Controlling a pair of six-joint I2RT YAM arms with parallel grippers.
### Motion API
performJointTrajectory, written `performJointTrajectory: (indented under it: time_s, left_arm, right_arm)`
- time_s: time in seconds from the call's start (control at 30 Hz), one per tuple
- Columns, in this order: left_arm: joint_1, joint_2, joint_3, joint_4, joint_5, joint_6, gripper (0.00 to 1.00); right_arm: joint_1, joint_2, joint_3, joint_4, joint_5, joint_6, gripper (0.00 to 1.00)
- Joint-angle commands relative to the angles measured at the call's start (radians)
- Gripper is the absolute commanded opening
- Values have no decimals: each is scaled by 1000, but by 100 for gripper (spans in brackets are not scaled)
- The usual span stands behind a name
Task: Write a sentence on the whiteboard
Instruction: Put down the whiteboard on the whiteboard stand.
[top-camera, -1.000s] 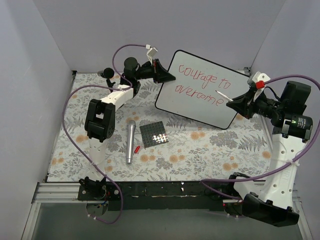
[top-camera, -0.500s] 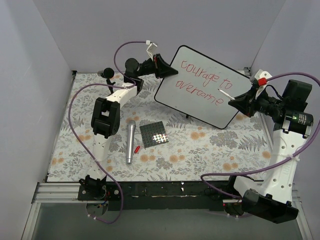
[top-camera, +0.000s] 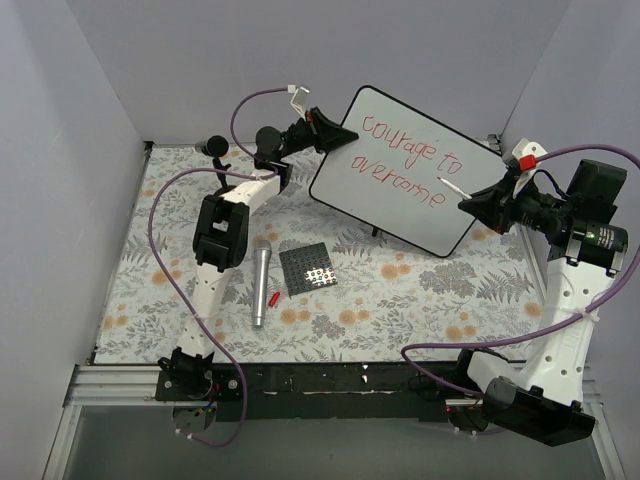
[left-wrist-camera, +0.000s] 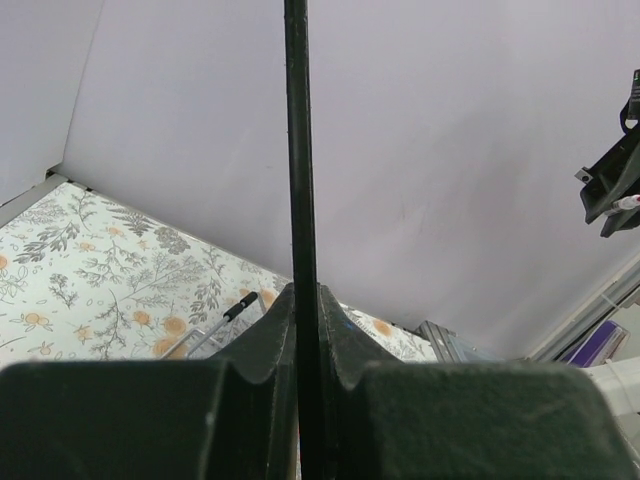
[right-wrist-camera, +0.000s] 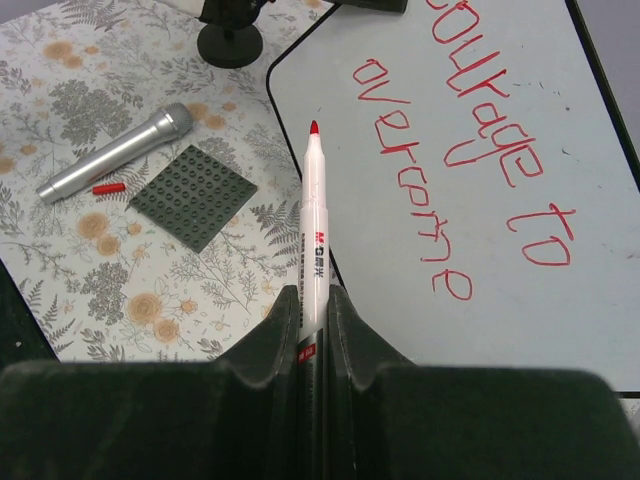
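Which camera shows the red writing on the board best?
The right wrist camera. The red writing looks big and close there, with letters easy to read. The top camera shows all of it too, but small. The left wrist camera sees only the board edge-on, no writing.

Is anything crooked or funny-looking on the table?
Yes. The whiteboard is tilted, so the sentence runs downhill; the left gripper is clamped on its edge. Also, a small red piece lies loose on the table beside the silver microphone.
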Motion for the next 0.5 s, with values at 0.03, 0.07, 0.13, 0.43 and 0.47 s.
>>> performJointTrajectory:
  time_s: [0.03,0.07,0.13,0.43,0.47]
  left_arm:
    - [-35,3,97,151,-184,-22,0]
    - [-44,9,119,151,-193,-25,0]
    - [-52,30,143,143,-227,-23,0]
    - [-60,110,263,125,-293,-26,0]
    - [-61,111,263,126,-305,-31,0]
  right_arm:
    - [-10,-13,4,10,-36,3,1]
    - [-10,-13,3,11,-38,3,1]
    - [-12,-15,1,13,-38,3,1]
    - [-18,-19,-17,14,-50,3,1]
    - [-18,-19,-20,16,-52,3,1]
